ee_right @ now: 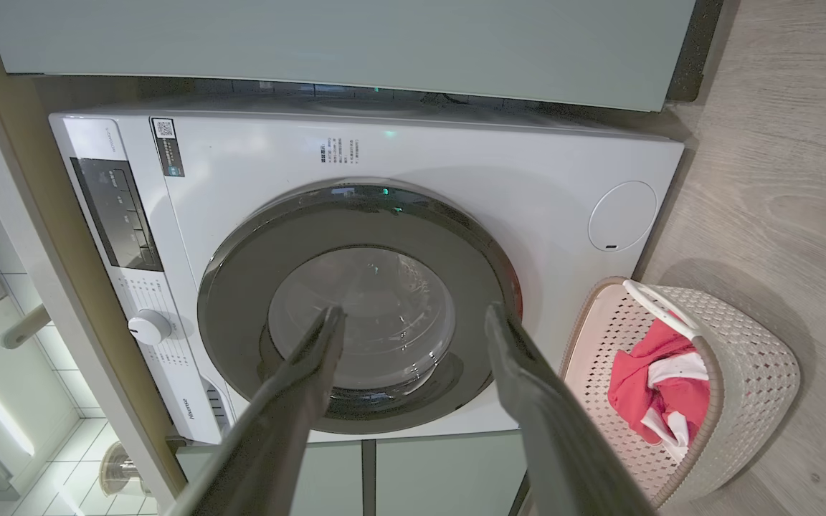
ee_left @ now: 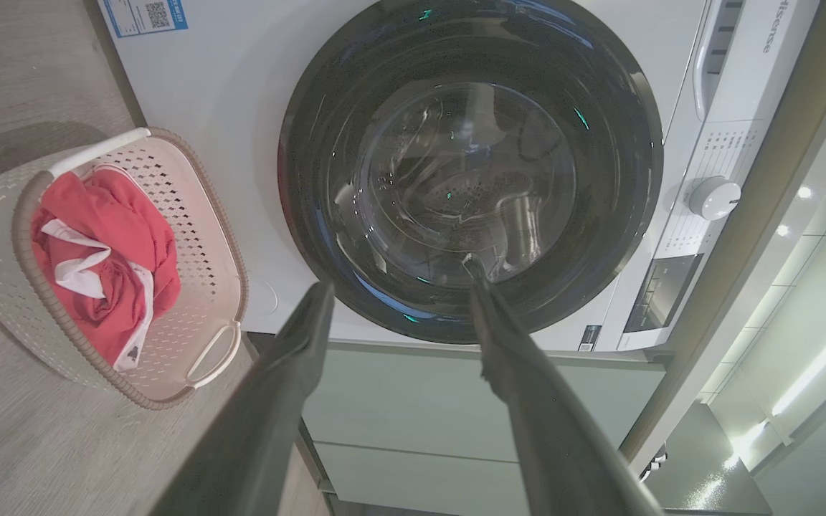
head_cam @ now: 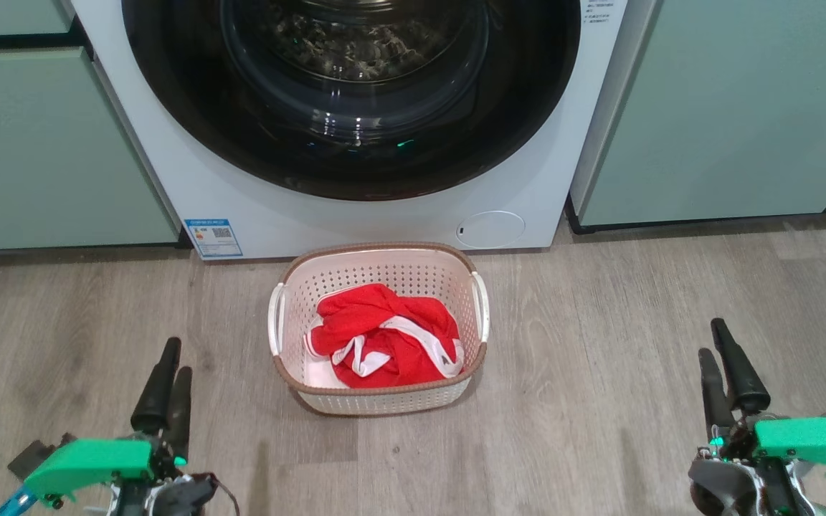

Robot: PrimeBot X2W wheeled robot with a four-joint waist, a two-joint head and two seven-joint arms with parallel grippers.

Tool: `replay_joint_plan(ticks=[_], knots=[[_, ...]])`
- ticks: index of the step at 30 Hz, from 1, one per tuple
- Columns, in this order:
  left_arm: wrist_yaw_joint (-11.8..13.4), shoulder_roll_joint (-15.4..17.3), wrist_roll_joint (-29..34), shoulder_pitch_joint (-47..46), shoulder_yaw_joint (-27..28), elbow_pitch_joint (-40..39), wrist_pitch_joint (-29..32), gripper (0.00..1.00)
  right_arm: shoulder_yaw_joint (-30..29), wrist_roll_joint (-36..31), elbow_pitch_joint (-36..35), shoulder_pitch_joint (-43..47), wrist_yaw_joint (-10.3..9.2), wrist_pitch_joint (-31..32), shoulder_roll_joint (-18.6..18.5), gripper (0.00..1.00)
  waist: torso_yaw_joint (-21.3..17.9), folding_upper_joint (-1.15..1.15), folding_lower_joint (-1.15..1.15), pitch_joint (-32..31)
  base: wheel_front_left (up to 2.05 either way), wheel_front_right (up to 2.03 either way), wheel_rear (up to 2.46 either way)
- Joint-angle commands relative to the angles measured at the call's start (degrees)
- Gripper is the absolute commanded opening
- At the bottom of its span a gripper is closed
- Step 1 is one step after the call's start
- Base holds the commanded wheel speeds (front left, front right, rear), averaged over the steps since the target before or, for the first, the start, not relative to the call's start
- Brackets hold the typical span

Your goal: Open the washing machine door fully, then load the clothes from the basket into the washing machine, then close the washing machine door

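Your left gripper [head_cam: 177,357]: jaws spread, holding nothing, low at left over grey wood-plank floor [head_cam: 599,373]; your right gripper [head_cam: 710,338]: jaws spread too, empty, low at right; between them and further forward, small cream perforated plastic basket [head_cam: 384,249] on floor; bright red white-trimmed clothes [head_cam: 384,337] bundled inside it; just behind basket, big white front-loading washing machine [head_cam: 169,172]; its round black-rimmed glass door [head_cam: 355,175] shut; pale green cabinets [head_cam: 26,143] flank machine on both sides.
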Motion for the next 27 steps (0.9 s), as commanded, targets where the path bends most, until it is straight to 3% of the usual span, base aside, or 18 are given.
replay_joint_plan(ticks=[1, 11, 27], knots=[[-0.1, 0.5, 0.5, -3.1, 0.2, -2.2, -0.7, 1.0, 0.4, -0.8, -2.4, -3.0, 0.0, -0.6, -0.8, 1.0, 0.0, 0.0, 0.0, 0.0, 0.0, 0.0, 0.0], [-0.2, 1.8, 7.6, -4.6, -0.7, -3.5, -3.3, 1.0, 1.1, -8.7, -3.9, -4.2, 0.0, -2.7, -2.2, 1.0, 0.1, 0.0, 0.0, -0.1, 0.0, 0.0, 0.0], [0.7, 3.0, 28.7, -7.3, 0.3, -9.8, -5.9, 1.0, 2.3, -30.3, -9.5, -8.0, 0.0, -4.4, -3.6, 1.0, 0.0, 0.0, 0.0, 0.6, 0.0, 0.0, 0.0]])
